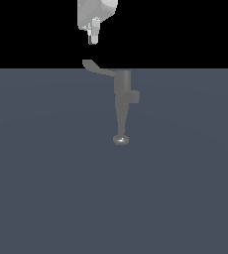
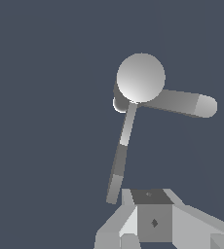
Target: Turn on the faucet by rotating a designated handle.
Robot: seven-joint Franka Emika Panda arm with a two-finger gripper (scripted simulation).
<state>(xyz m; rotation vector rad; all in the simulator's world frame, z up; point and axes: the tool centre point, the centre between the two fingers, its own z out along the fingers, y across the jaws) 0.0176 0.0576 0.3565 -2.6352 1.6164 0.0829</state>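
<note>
Faucet stands on the flat grey floor, below the gripper and a little toward the exterior view's right of it. Its round body stands upright and tapers down to a shiny rounded foot, with the spout showing as a small boxy block on the side away from the gripper.

From the top of the body the handle juts sideways toward the exterior view's left, a thin bent lever whose flattened end lies almost straight under the gripper's fingertips. There is a clear gap between the two; nothing is touching. The handle's long axis runs roughly level, crossing the line of the gripper's descent, so the lever's free end is the part nearest the fingers, and the faucet body sits further off to the side.

In the wrist view the faucet is seen from above as a pale disc with two arms spreading from it; which one is the handle I cannot settle from that view alone. The gripper shows only its base there.

The fingers look drawn close together and hold nothing, though whether they are fully clenched I cannot tell. By my judgement, the coming move is a short drop beside the lever's end, then a sideways push.
</note>
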